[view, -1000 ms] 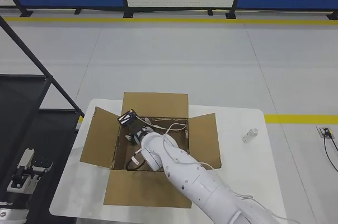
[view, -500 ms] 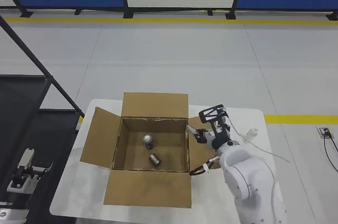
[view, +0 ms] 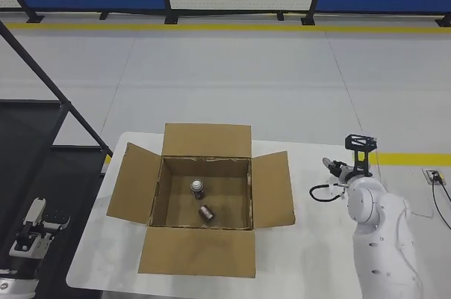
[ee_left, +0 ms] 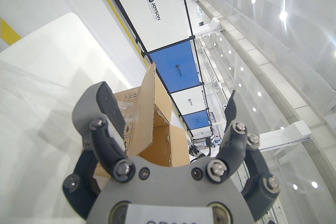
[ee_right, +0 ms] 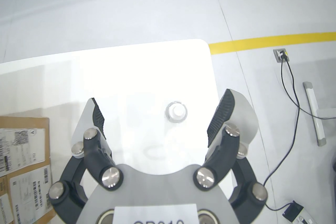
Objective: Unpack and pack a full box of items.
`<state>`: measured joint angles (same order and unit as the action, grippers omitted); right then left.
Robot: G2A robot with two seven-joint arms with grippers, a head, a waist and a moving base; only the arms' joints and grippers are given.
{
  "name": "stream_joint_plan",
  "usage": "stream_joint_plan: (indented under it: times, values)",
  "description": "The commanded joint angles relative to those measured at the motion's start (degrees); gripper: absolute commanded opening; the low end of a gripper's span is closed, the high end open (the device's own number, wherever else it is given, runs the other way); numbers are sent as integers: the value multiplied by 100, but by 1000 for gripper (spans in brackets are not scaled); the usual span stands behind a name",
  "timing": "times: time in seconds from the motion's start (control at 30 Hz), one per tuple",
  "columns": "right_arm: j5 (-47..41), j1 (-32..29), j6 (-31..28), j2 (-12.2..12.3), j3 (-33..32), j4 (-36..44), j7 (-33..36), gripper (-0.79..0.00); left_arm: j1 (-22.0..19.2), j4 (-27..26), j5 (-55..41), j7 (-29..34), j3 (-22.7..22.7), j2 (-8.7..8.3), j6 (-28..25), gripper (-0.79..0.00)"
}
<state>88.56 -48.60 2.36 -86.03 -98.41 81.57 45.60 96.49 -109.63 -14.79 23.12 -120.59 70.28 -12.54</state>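
An open cardboard box (view: 274,190) stands mid-table with its flaps spread. Inside it are a small upright can (view: 198,186) and a dark can (view: 207,214) lying on its side. My right gripper (view: 331,166) hangs over the table's right part, open. Straight below it, between the spread fingers, stands a small clear bottle (ee_right: 176,111) seen cap-on. Nothing is between the right gripper's (ee_right: 161,97) pads. My left gripper (ee_left: 168,93) is open and holds nothing, raised beside the table, with the box (ee_left: 157,114) seen from the side.
The white table (view: 315,247) has rounded corners; its right edge (ee_right: 212,72) lies close to the bottle. A box flap with labels (ee_right: 23,156) sits beside the right gripper. A black frame (view: 31,75) stands on the floor to the left. Cables (ee_right: 288,93) run across the floor.
The right arm has come out of the box and swung right, ending over the clear bottle near the table's right edge. The two cans in the box now show.
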Motion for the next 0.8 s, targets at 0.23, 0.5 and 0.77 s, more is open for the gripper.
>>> stream_joint_plan:
  times: [0.23, 0.5, 0.77]
  values:
    - [107, 843, -489, 158, -123, -1626, 452, 0, 0, 0, 0, 0, 0, 0, 0, 0]
    - [10, 1112, -636, 250, -140, -2156, 652, -563, 0, 0, 0, 0, 0, 0, 0, 0]
    - [-170, 1170, -681, 323, -139, -2226, 824, -730, 0, 0, 0, 0, 0, 0, 0, 0]
